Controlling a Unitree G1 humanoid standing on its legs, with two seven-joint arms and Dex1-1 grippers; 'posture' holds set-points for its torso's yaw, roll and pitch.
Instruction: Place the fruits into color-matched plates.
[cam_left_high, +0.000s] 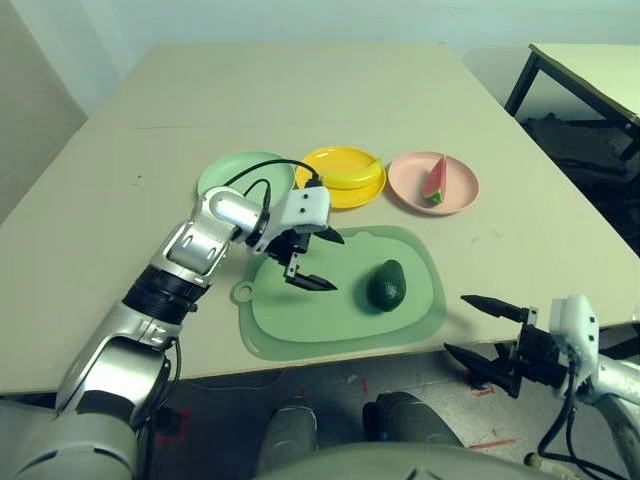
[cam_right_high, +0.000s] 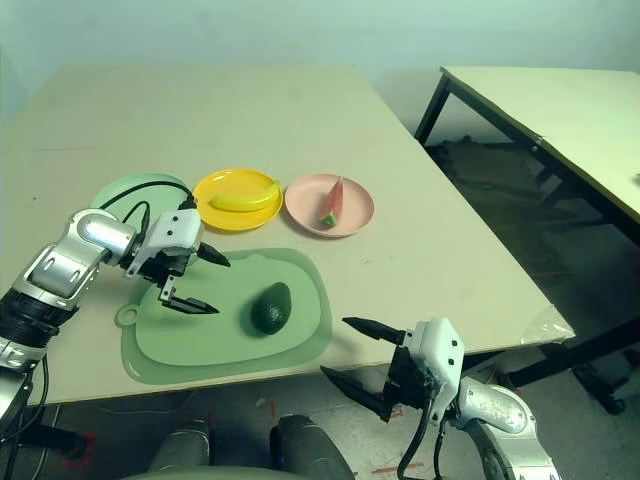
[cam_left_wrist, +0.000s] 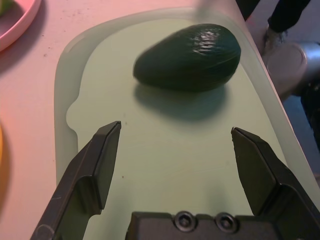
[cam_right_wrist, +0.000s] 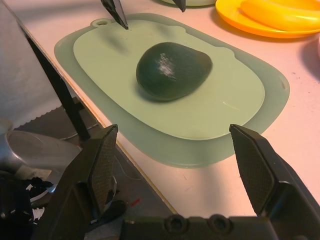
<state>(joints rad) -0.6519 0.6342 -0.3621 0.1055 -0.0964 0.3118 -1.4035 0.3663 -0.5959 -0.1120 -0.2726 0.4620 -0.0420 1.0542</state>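
1. Our left gripper (cam_left_high: 318, 262), fingers spread, hovers over the pale green rounded cutting mat (cam_left_high: 300, 325), aimed at the dark green oval avocado (cam_left_high: 387, 284) at its 3 o'clock.
2. Our right gripper (cam_left_high: 481, 330) hangs open off-table.

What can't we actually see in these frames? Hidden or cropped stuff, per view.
- Mint green plate: left eye view, near rim hidden behind the left arm and its cable.
- Cutting mat: left eye view, far left corner covered by the left gripper.
- Pink plate: left wrist view, cut off by the picture edge.
- Avocado: underside unseen; contact with the mat unclear.
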